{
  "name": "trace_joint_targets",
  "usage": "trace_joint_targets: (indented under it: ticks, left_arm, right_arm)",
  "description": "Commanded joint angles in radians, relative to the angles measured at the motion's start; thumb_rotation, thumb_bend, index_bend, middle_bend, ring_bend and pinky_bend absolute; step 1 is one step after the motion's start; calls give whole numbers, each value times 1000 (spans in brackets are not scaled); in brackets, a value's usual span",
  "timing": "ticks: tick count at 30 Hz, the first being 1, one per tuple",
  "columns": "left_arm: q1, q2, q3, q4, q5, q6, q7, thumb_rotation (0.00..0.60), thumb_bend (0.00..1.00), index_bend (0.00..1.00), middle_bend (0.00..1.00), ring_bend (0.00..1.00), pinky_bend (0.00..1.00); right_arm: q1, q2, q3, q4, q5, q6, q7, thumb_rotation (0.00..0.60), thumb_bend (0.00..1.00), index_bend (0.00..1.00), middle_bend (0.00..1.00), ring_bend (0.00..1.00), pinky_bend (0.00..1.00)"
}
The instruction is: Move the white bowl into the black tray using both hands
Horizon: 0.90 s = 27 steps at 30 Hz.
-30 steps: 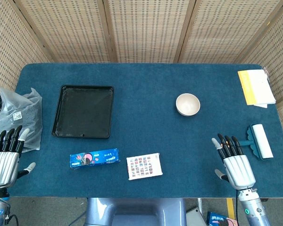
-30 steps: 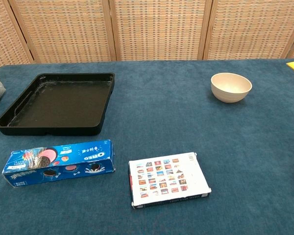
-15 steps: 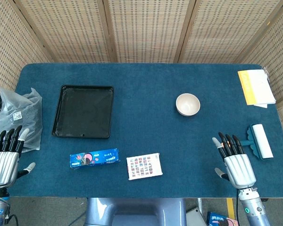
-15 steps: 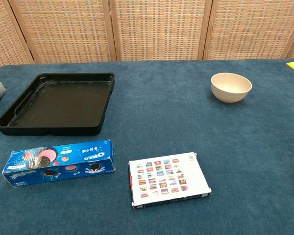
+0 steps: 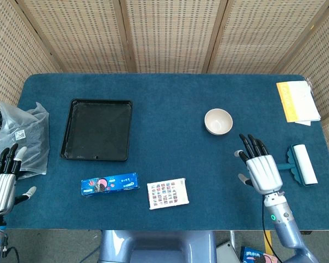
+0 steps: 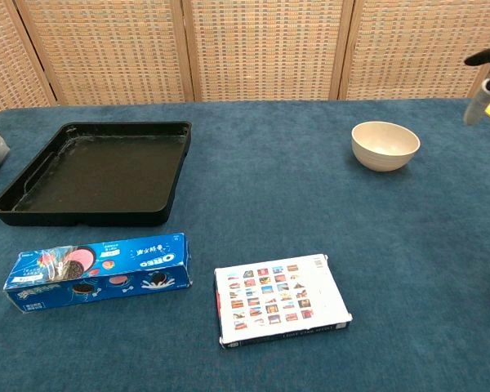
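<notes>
The white bowl (image 5: 218, 121) (image 6: 385, 144) stands upright on the blue table, right of centre, with nothing in it. The black tray (image 5: 97, 137) (image 6: 90, 173) lies flat at the left and holds nothing. My right hand (image 5: 257, 165) hovers below and to the right of the bowl, fingers apart and pointing toward it, holding nothing. Its fingertips (image 6: 487, 72) just enter the chest view at the right edge. My left hand (image 5: 2, 178) hangs at the near left edge, fingers apart, far from bowl and tray.
A blue Oreo box (image 5: 109, 184) and a white card box (image 5: 167, 193) lie near the front edge. A grey plastic bag (image 5: 24, 134) sits at the left, a lint roller (image 5: 301, 163) and yellow papers (image 5: 297, 101) at the right.
My right hand has risen and moved forward and left toward the bowl, now showing in the chest view. The left hand shifted slightly forward and left.
</notes>
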Motion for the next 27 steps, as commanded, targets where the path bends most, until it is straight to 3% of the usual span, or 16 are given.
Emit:
trace_joint_targets:
  ticks: [1,7,11,18,27]
  left_arm:
    - [-3,-2,-2,3,-7,-6,2,600,18,0,0,0,0]
    - [-12,-8,-8,10,-26,-21,7,600,18,0,0,0,0]
    - [-19,-12,-14,18,-45,-33,7,600,18,0,0,0,0]
    - [-31,-18,-20,34,-74,-56,4,600,18,0,0,0,0]
    - [-44,-26,-25,55,-108,-83,-4,600,18,0,0,0,0]
  right_arm:
    - [82,-17,68,9,80,-88,-46,600,161,421,130,28,208]
    - [204,-68,139,103,209,-231,-100,600,183,422,142,32,215]
    - [282,-114,169,205,300,-313,-117,600,260,442,160,44,232]
    - [367,-179,186,360,376,-394,-100,600,368,482,184,62,247]
    - [431,-260,162,544,413,-463,-45,600,379,501,189,62,247]
